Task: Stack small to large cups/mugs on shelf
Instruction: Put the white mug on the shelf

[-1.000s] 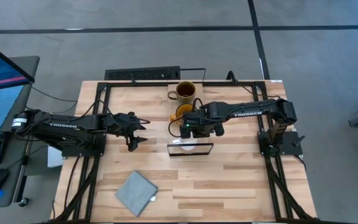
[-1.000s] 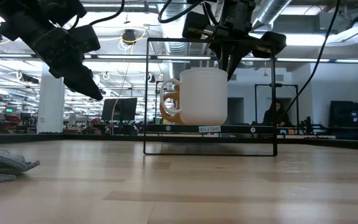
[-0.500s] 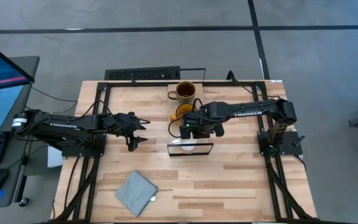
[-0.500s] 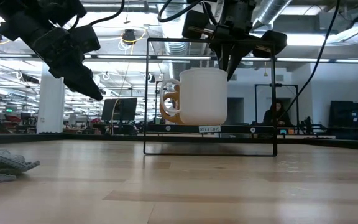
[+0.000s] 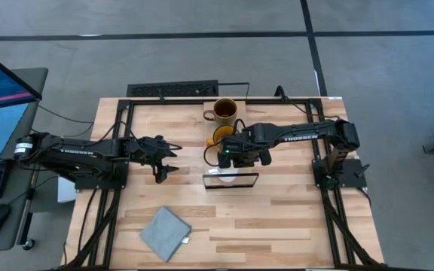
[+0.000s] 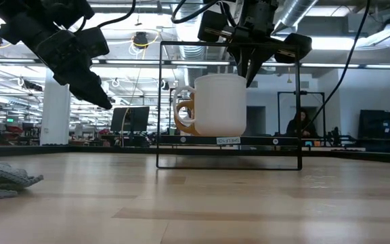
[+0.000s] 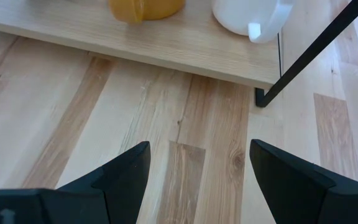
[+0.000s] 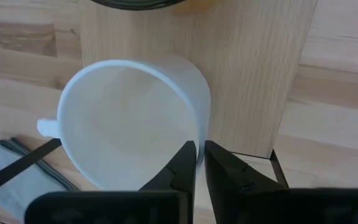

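Note:
The white mug stands upright at the near end of the light-wood shelf, inside the black wire frame. Its handle points toward the table's left. My right gripper is above it, shut on its rim. The yellow-orange mug stands on the shelf just behind it. The dark brown mug stands at the shelf's far end. My left gripper is open and empty, held above the table left of the shelf. My right gripper pinches the white mug's wall at the rim, on the side away from the handle. One finger is inside the mug and one is outside. The fingers come from above, pointing down. The mug is upright; whether its base touches the shelf, I cannot tell.
A grey-blue folded cloth lies near the table's front left. A black keyboard-like bar lies along the far edge. The black table frame rails run along both sides. Bare tabletop lies in front of the wire frame.

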Robot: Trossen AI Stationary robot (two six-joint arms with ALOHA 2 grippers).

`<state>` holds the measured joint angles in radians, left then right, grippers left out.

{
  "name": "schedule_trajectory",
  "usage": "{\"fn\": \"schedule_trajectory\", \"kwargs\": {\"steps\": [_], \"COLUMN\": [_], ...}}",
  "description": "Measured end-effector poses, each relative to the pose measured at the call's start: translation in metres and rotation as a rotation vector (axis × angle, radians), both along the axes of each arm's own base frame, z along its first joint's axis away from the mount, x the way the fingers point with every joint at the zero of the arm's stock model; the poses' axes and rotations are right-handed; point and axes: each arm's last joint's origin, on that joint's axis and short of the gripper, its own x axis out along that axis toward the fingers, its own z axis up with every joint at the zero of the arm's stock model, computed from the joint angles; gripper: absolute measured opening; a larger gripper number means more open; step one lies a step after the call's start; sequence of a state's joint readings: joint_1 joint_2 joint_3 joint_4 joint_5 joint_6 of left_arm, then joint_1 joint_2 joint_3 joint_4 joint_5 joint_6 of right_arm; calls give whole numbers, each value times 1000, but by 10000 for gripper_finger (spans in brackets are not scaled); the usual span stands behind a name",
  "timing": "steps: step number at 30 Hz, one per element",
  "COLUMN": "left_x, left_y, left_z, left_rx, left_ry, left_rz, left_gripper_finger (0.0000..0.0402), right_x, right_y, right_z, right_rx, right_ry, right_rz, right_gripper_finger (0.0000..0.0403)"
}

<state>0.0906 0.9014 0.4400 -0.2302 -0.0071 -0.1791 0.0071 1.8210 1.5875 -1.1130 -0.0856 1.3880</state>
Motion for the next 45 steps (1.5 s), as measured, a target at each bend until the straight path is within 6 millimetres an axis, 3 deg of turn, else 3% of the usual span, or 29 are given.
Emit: {"fn": "schedule_trajectory", "kwargs": {"steps": [45], "left_x": [0], "left_y": [0], "left_z": [0], "left_rx": [19], "left_ry": [2], "left_rz": [-16], "left_gripper_finger": [267], "right_x": [4], "right_y": [0], "right_z": [1], "right_rx": [-14], "right_ry": [-48], "right_rz": [10], "right_gripper_finger": [57]}}
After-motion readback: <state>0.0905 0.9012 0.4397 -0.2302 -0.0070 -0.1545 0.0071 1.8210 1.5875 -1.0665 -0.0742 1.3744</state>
